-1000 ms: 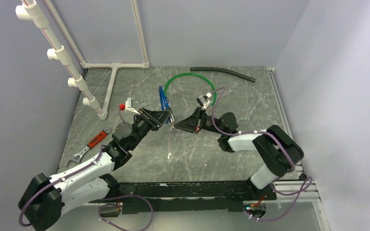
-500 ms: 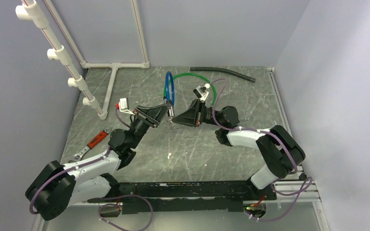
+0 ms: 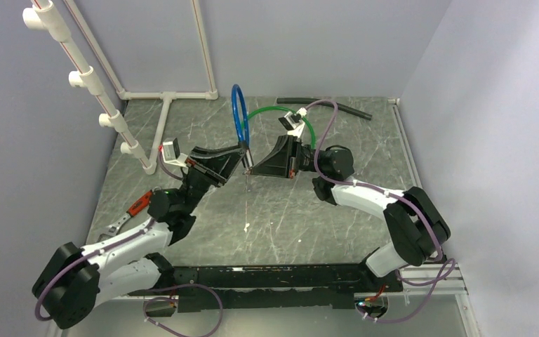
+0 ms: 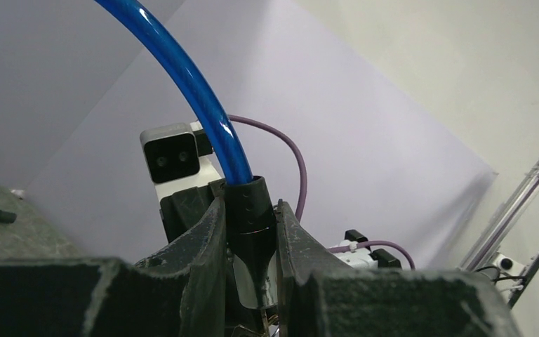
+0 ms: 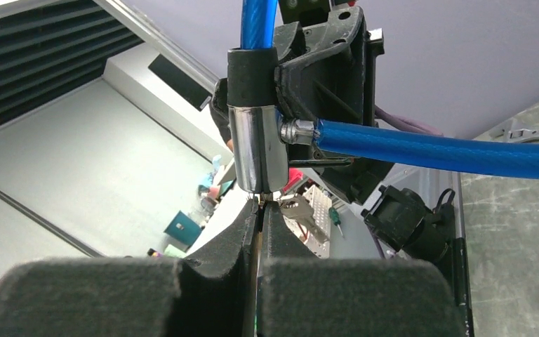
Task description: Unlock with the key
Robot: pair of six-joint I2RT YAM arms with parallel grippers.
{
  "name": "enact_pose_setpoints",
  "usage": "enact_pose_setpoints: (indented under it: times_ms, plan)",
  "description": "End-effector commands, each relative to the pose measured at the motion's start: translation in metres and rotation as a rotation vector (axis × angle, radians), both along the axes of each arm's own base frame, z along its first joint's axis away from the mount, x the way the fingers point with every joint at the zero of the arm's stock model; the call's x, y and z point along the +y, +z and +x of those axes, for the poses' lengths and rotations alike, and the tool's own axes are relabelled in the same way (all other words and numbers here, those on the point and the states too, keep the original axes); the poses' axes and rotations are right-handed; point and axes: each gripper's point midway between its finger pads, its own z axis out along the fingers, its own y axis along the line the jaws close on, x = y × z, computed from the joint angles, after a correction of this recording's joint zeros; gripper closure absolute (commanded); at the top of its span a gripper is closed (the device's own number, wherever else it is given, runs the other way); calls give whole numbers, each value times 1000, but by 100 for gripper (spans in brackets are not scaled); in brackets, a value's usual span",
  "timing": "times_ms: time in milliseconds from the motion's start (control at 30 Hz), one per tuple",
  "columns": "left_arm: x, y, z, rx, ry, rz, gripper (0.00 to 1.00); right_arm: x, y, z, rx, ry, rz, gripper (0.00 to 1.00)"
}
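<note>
The lock is a chrome and black cylinder (image 5: 255, 140) on a blue cable (image 3: 237, 116). It hangs in the air above the middle of the table. My left gripper (image 4: 250, 210) is shut on the lock's black upper part (image 4: 251, 225), with the blue cable (image 4: 182, 70) arching up out of it. From below, my right gripper (image 5: 260, 205) is shut on the key (image 5: 257, 242), whose tip meets the lock's bottom end. A spare key (image 5: 302, 210) dangles beside the lock. In the top view the left gripper (image 3: 241, 156) and the right gripper (image 3: 252, 167) meet tip to tip.
A green cable loop (image 3: 281, 111) and a black hose (image 3: 323, 105) lie at the back of the table. A red-handled wrench (image 3: 137, 205) lies at the left. A white pipe frame (image 3: 161, 95) stands along the back left.
Both arms have risen and moved back together. The lock went up with them and the blue loop swung upright.
</note>
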Motion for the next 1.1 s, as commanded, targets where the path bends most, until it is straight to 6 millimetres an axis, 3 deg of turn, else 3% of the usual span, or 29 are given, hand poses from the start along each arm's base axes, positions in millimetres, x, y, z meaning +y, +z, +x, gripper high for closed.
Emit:
enact_pose_setpoints:
  times_ms: [0, 100, 233, 367, 700, 833, 967, 1067]
  plan:
    - [-29, -42, -7, 55, -66, 254, 100, -26, 70, -7, -156, -92, 273, 100]
    - [-23, -57, 13, 204, 29, 357, 100, -18, 51, 2, -127, -120, 196, 100]
    - [-12, -68, 22, 272, 112, 412, 100, -10, 30, 14, -152, -205, 59, 98]
    - [-9, -81, 28, 341, 140, 465, 100, -5, 2, 33, -153, -332, -113, 74]
    - [-4, -94, 41, 416, 201, 514, 100, -20, -38, 45, -196, -491, -347, 63]
    - [-4, -97, 42, 433, 206, 511, 100, -29, -53, 56, -187, -580, -432, 51]
    - [-2, -107, 48, 491, 225, 528, 100, -36, -95, 71, -165, -687, -631, 48]
    - [-3, -110, 52, 505, 230, 521, 100, -30, -119, 63, -142, -658, -671, 47]
